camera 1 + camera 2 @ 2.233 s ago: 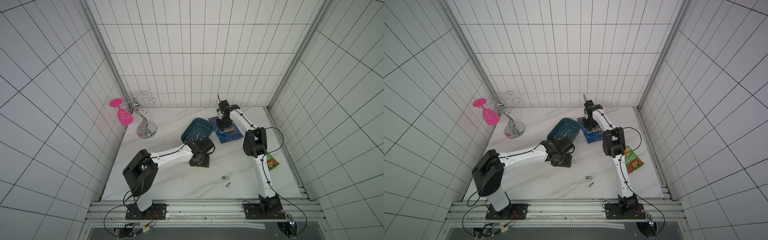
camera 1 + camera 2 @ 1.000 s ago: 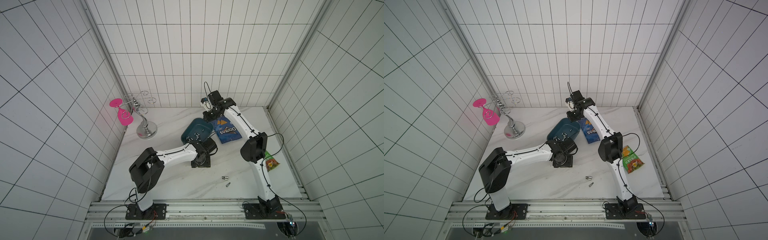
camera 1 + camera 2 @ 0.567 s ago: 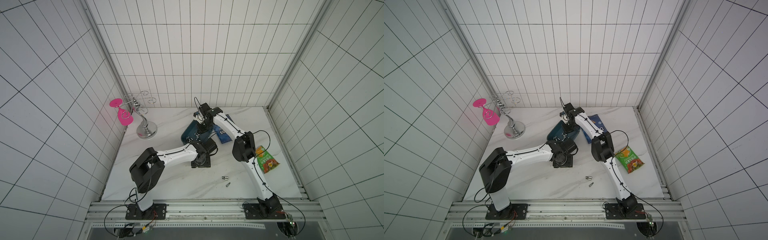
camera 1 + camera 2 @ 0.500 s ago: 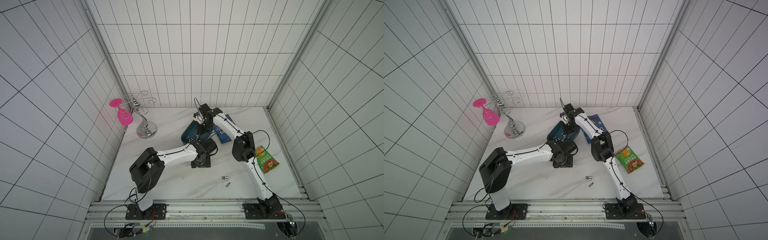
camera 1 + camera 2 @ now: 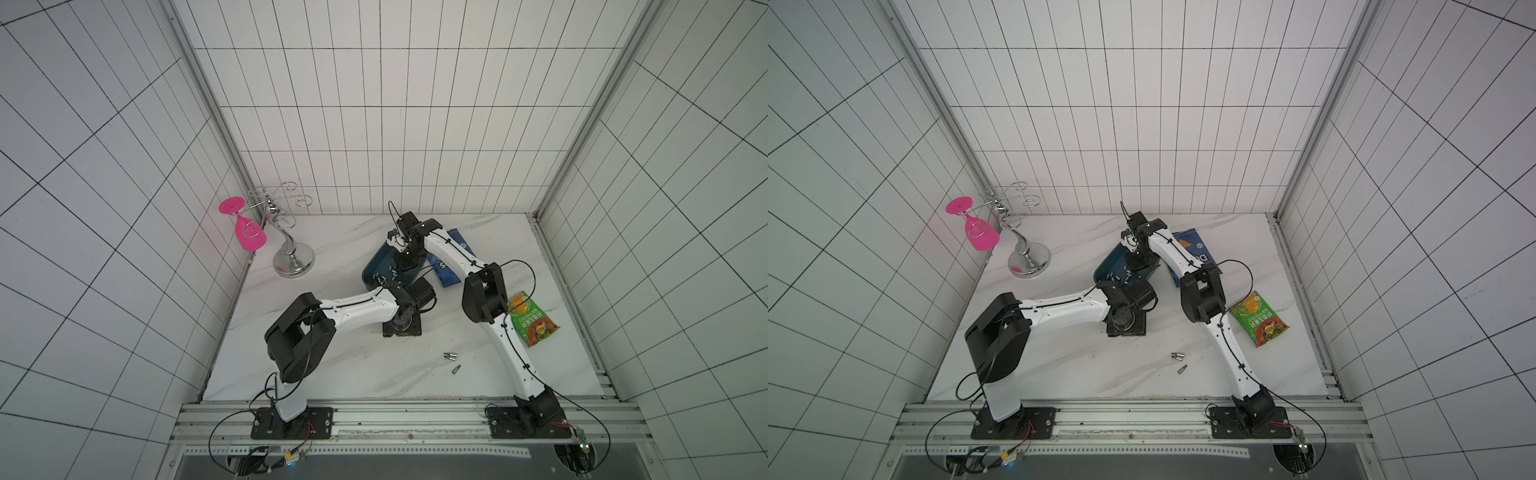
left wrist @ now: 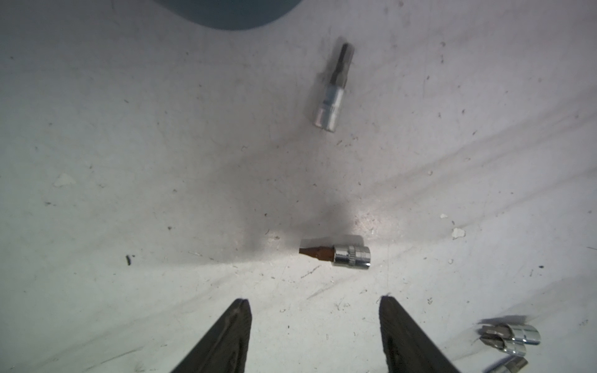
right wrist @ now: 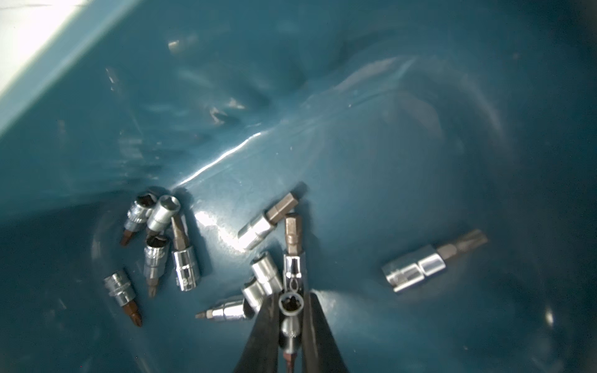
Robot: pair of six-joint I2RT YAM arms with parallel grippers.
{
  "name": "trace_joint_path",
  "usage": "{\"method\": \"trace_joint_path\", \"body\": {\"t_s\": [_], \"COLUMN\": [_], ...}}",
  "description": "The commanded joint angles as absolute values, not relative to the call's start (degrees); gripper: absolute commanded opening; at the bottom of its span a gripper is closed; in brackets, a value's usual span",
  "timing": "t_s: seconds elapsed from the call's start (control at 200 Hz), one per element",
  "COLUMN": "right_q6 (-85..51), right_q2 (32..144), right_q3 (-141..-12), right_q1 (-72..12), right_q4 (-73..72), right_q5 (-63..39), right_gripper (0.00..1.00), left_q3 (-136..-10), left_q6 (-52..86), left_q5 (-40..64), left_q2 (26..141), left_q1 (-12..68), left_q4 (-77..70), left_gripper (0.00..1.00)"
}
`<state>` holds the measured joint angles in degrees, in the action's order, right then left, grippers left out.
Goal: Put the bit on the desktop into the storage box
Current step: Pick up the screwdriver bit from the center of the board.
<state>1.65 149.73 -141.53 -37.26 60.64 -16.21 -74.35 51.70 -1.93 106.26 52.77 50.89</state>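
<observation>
Swung over from the chip bag (image 5: 445, 274), our right tool (image 7: 292, 295) pinches a bit (image 7: 290, 305) above the storage box (image 7: 387, 129), due for release, while our left tool (image 6: 315, 303), spread, hovers over a second bit (image 6: 336, 255) on the table (image 6: 129, 161).

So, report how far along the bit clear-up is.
Done: about a dozen bits lie in the storage box. In hand: the right end effector, shut on one more bit, hangs over the box; the left end effector is open, facing a brown-tipped bit on the desktop. Left: that one, a hex bit and a small cluster nearby.
</observation>
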Motion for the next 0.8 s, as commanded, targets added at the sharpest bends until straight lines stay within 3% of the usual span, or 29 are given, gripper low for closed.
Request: {"method": "trace_joint_path", "body": {"t_s": [0.0, 0.225, 0.4, 0.795], "right_q6": [1.6, 1.5, 1.6, 2.5], "right_q2": [150.6, 150.1, 148.5, 144.9], "right_q3": [-141.0, -140.8, -140.8, -138.8], "right_q1": [-37.7, -37.7, -37.7, -37.2], "right_q4": [61.2, 61.1, 61.0, 60.7], "right_q5": [-15.0, -14.3, -14.0, -13.9], "right_gripper": [0.05, 0.13, 0.27, 0.32], "left_q3": [-75.9, -77.3, -78.5, -80.1], "left_q6": [53.4, 55.0, 56.2, 57.1], "left_q5": [-3.7, -4.4, -6.1, -7.9], "left_q2": [107.6, 109.3, 110.8, 113.0], "left_q1": [53.0, 52.9, 52.9, 53.0], "left_q4": [51.5, 52.0, 54.3, 54.6], "left_gripper": [0.67, 0.67, 0.67, 0.67]}}
